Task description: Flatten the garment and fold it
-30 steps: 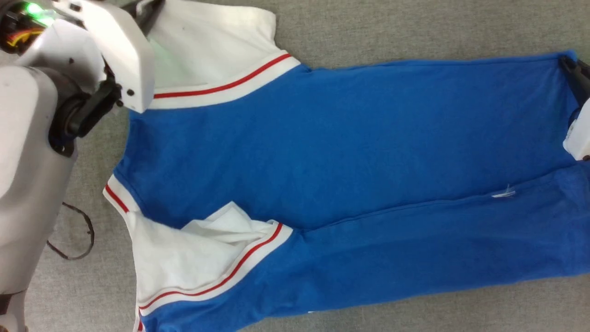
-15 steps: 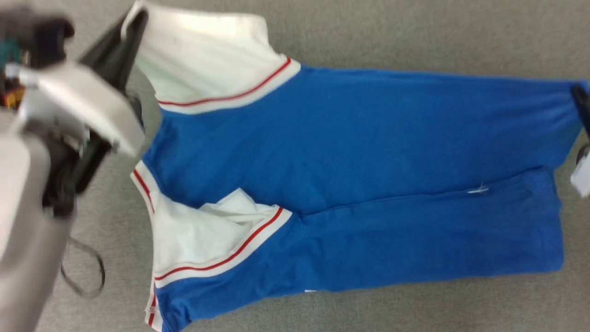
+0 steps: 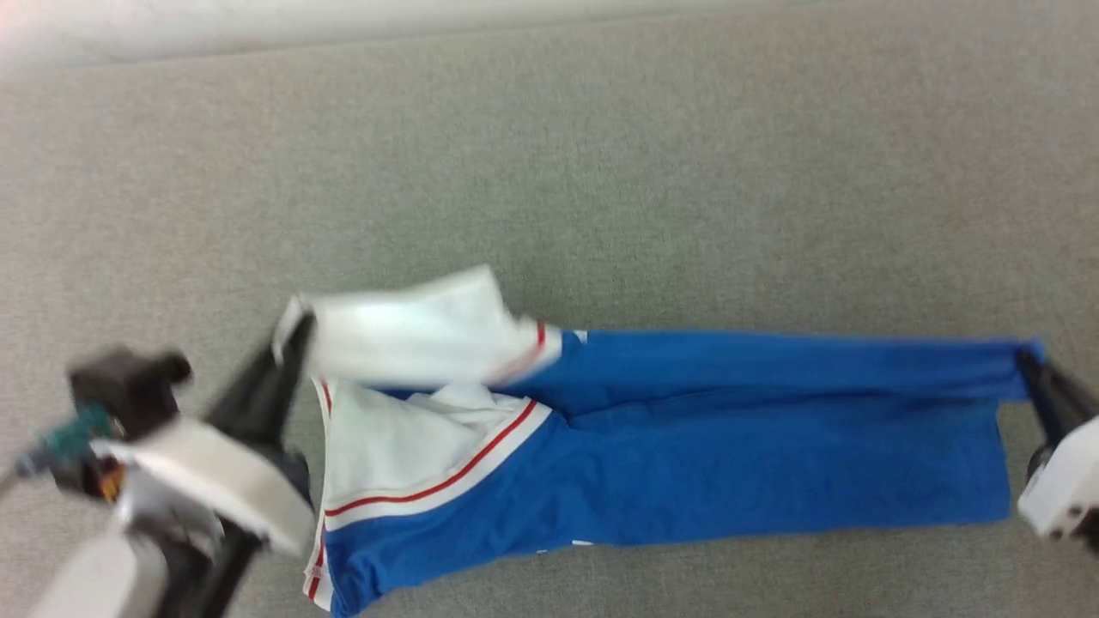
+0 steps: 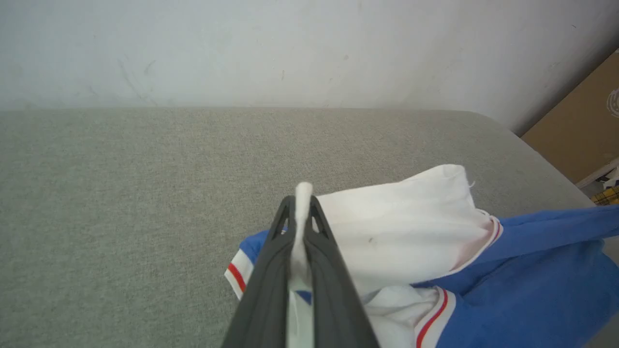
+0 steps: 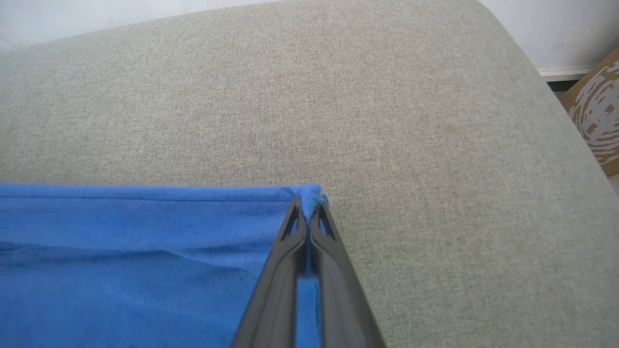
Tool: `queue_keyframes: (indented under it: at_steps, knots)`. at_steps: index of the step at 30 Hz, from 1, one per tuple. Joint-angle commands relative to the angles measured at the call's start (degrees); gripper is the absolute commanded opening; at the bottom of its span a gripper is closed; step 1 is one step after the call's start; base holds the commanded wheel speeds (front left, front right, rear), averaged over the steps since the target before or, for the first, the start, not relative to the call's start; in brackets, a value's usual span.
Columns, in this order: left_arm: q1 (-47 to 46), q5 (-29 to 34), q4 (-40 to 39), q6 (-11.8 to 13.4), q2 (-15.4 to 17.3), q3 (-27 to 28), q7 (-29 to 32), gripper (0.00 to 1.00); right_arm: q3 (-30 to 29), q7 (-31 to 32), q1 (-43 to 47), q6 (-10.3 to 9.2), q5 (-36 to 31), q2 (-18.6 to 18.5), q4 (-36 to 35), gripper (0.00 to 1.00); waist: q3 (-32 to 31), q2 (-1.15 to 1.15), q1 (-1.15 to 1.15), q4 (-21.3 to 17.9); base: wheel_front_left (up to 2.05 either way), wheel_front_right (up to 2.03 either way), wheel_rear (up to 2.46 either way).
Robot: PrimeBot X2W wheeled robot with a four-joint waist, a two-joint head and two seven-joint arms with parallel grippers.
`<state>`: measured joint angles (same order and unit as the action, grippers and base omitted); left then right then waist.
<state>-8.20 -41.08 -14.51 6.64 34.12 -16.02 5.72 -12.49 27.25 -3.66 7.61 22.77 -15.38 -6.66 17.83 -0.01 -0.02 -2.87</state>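
Head view: looks down on the garment (image 3: 730,455), stretched lengthwise across the grey fabric bench (image 3: 601,172). Lower layer lying flat, upper edge lifted and pulled taut between the two hands. Left hand (image 3: 292,336) clenched on the edge of the white sleeve. Right hand (image 3: 1028,365) clenched on the far blue corner at the hem. Smeared by blur on the left, so little of that arm's detail to make out. Cut off at the right border just past the white wrist housing.

Left wrist view: makes the pinch plain. White cloth pressed between the dark fingers (image 4: 271,270) and poking up past their tips. Sleeve puffed out to one side above the red-striped trim. Adds a pale wall (image 4: 242,48) behind the bench and a brown cardboard box (image 4: 575,130) past its rounded corner.

Right wrist view: a small nub of blue hem nipped at the fingertips, with the top edge drawn in a straight line. The other views show the lower layer beneath the raised sleeve.
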Motion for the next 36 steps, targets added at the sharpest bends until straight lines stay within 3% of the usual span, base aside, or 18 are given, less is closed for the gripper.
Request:
queue_keyframes:
  at_steps: [1, 6, 7, 8, 9, 10, 15, 20, 29, 33, 36]
  knots:
    - [3.1, -0.6, 0.4, 0.4, -0.5, -0.4, -0.8, 0.0, 0.0, -0.7, 1.9, -0.12, 0.1, 0.7, 0.3, 0.0, -1.4, 0.01, 0.02, 0.4, 0.0, 0.0, 0.0]
    - [6.8, -0.9, 5.1, -0.4, -1.5, -3.4, -0.3, 0.0, 1.3, -1.7, 4.3, -0.12, -0.8, 1.4, 2.6, 0.0, -2.6, 0.01, 0.02, 0.5, 0.0, 0.0, 0.0]
    - [6.8, -0.6, 6.3, -0.7, -1.6, -4.1, -0.2, 0.16, 1.6, -1.8, 4.4, -0.12, -1.1, 1.4, 3.1, 0.03, -2.8, 0.01, 0.02, 0.5, 0.0, 0.0, 0.0]
    - [6.6, -0.4, 7.5, -1.0, -1.9, -4.6, -0.3, 0.45, 1.8, -2.0, 4.4, -0.12, -1.3, 1.4, 3.6, 0.1, -3.1, 0.01, 0.02, 0.6, 0.0, 0.0, 0.0]
    - [6.4, -0.4, 8.6, -1.2, -2.3, -5.0, -0.4, 1.0, 1.9, -2.1, 4.4, -0.12, -1.5, 1.4, 4.1, 0.44, -3.3, 0.01, 0.02, 0.6, 0.0, 0.0, 0.0]
    - [6.1, -0.4, 9.7, -1.5, -2.6, -5.4, -0.4, 1.0, 2.0, -2.1, 4.4, -0.12, -1.6, 1.5, 4.5, 1.0, -3.6, 0.01, 0.02, 0.6, 0.0, 0.0, 0.0]
    - [5.0, -1.1, 12.5, -2.3, -4.1, -6.1, -0.8, 1.0, 2.0, -1.9, 4.1, -0.12, -2.1, 1.4, 5.7, 1.0, -4.7, 0.01, 0.02, 0.7, 0.0, 0.0, 0.0]
    - [5.6, -2.0, 11.4, -1.6, -4.2, -3.7, -3.6, 1.0, 0.5, -1.1, 4.4, -0.12, -0.6, 1.4, 4.0, 1.0, -5.4, 0.01, 0.02, 0.6, 0.0, 0.0, 0.0]
    - [9.4, 4.2, 3.5, 5.4, -5.6, 4.4, -18.6, 1.0, -4.4, -0.4, 6.3, -0.12, -2.1, 3.7, 2.0, 1.0, -5.1, 0.01, 0.02, 0.9, 0.0, 0.0, 0.0]
    - [10.6, 10.1, 0.5, 7.9, -8.2, 6.3, -20.5, 1.0, -4.3, -0.5, 6.9, -0.12, -3.1, 5.6, 4.3, 1.0, -4.1, 0.01, 0.02, 1.6, 0.0, 0.0, 0.0]
    - [11.2, 15.5, -1.2, 8.3, -10.7, 7.4, -20.7, 1.0, -4.0, -1.1, 6.8, -0.12, -3.8, 6.2, 6.3, 1.0, -3.2, 0.01, 0.02, 2.4, 0.0, 0.0, 0.0]
